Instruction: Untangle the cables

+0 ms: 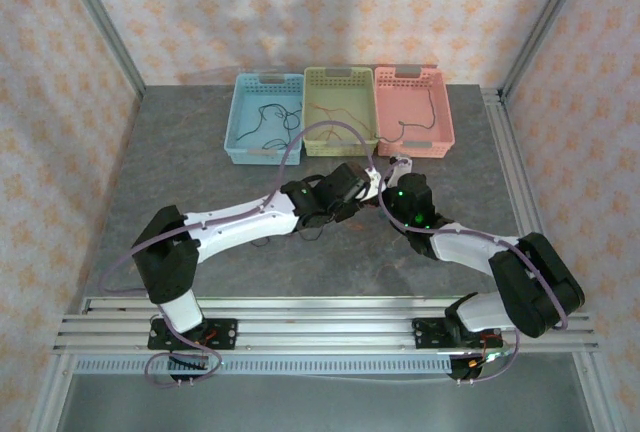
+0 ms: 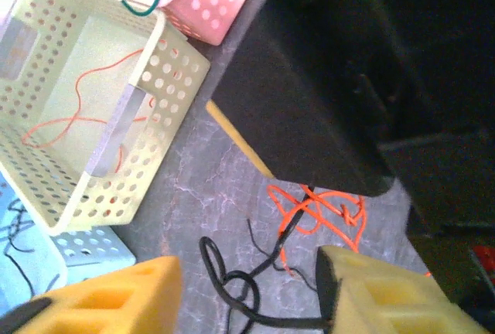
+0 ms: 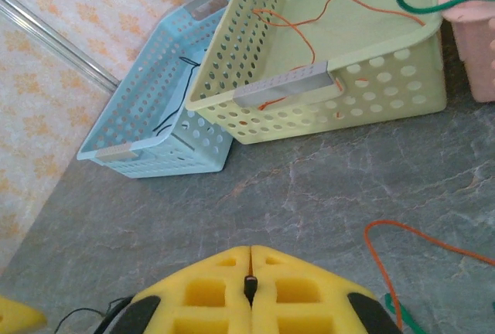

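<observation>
Grey marbled bench under patterned walls carried three baskets in a row along its far side: a blue basket, a yellow-green basket and a pink basket. We saw a thin black cable lying in the blue one and an orange-red cable in the yellow-green one, while a green cable lay across the rim where the yellow-green and pink baskets met. Both arms reached to the middle of the bench, just in front of the baskets. The left claw stood open, its yellow foam fingers well apart over a looped black cable whose thin end ran up into an orange-red tangle on the bench. The right claw was closed, pads pressed flat together; we could not tell whether anything sat between them. Near it, another orange-red strand curved across the bench.
</observation>
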You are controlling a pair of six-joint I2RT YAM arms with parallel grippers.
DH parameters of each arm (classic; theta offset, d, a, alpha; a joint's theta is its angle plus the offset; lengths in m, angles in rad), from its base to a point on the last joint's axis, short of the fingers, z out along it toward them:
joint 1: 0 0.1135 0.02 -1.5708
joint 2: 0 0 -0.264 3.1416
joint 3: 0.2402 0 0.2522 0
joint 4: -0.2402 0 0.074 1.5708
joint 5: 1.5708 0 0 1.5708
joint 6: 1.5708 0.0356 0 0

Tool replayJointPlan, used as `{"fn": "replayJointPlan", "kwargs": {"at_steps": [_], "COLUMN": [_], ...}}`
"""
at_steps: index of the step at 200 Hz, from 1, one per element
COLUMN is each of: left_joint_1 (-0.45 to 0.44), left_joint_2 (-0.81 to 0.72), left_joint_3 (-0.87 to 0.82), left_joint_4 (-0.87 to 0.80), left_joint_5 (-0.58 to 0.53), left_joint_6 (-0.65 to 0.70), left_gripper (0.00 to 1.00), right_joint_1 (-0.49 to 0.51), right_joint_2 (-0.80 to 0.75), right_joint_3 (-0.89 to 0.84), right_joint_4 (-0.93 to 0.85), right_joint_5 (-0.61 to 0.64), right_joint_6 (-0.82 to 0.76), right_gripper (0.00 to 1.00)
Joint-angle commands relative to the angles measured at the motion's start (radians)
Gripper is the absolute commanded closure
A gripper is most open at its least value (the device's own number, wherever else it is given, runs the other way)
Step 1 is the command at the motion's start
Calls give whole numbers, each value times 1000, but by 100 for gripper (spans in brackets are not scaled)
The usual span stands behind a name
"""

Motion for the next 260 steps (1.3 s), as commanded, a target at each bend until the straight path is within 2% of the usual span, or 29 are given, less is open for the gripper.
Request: {"fn": "replayJointPlan", "kwargs": {"at_steps": [1,14,29,50,75,114,162,182,197,217,260], "left_joint_1": [2,4,11,38,110,192,271,304,315,331,396], "left_joint_2": [-1,3,-14,-107,-289,-503,-767,-853,-893,-910,-924], "left_joint_3": [-9,-10,-26,-101,-278,-430,-541,-547,-549,-555,-570], "left_joint_4": [78,73,80,139,315,398,347,259,201,162,108], "left_joint_5": [-6,-8,-31,-5,166,161,35,-82,-223,-326,-365], "left_joint_6": [-2,-7,-21,-94,-256,-428,-538,-535,-544,-564,-629], "left_gripper": [71,88,100,100,100,100,100,100,100,100,100], "right_joint_1": [5,5,5,4,6,4,4,2,1,-6,-23], "right_joint_2": [-14,-16,-18,-16,-16,-23,-27,-34,-39,-53,-82], "right_joint_3": [22,22,21,21,18,15,18,22,18,12,-7], "right_joint_4": [0,-1,-3,-4,-7,-17,-75,-120,-143,-163,-177], "right_joint_5": [2,3,8,14,39,60,160,224,274,321,374], "right_joint_6": [-12,-13,-14,-15,-15,-17,-14,-11,-7,5,28], "right_gripper": [100,100,100,100,100,100,100,100,100,100,100]}}
